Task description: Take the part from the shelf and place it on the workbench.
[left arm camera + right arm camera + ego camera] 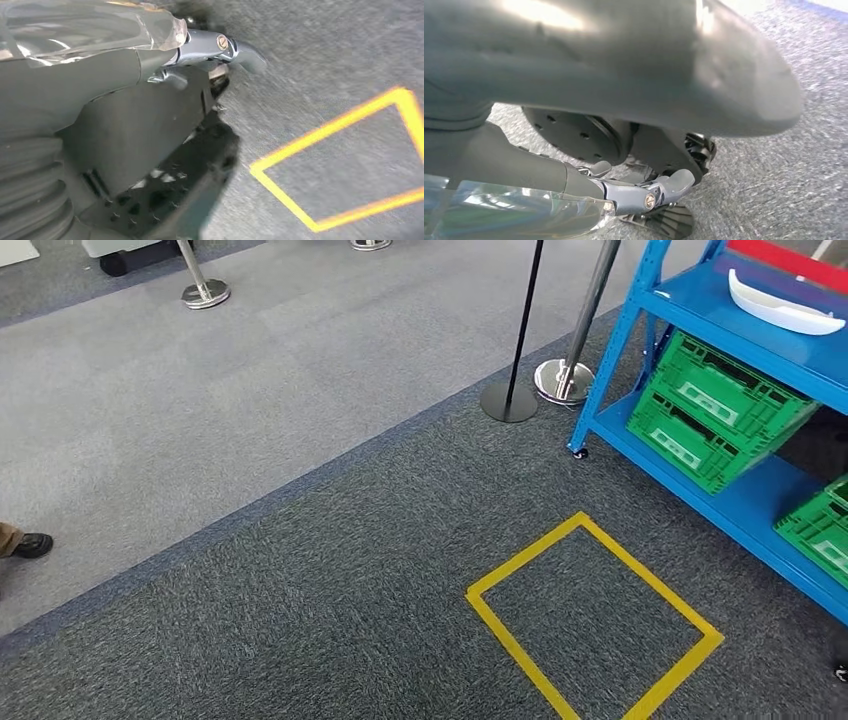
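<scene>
The white curved part (785, 308) lies on the upper board of the blue shelf (690, 290) at the far right of the head view. My left hand (200, 50) hangs beside my body over the dark carpet, its thumb stretched out and nothing in it. My right hand (624, 192) likewise hangs low by my body, holding nothing, with its thumb and fingers apart. Both hands are far from the shelf.
Green crates (720, 405) sit on the shelf's lower board, another one (820, 525) further right. A yellow taped square (525, 560) marks the carpet before the shelf. Two posts stand by the shelf's corner (509, 400) (565, 375). A person's shoe (30, 543) shows at the left edge.
</scene>
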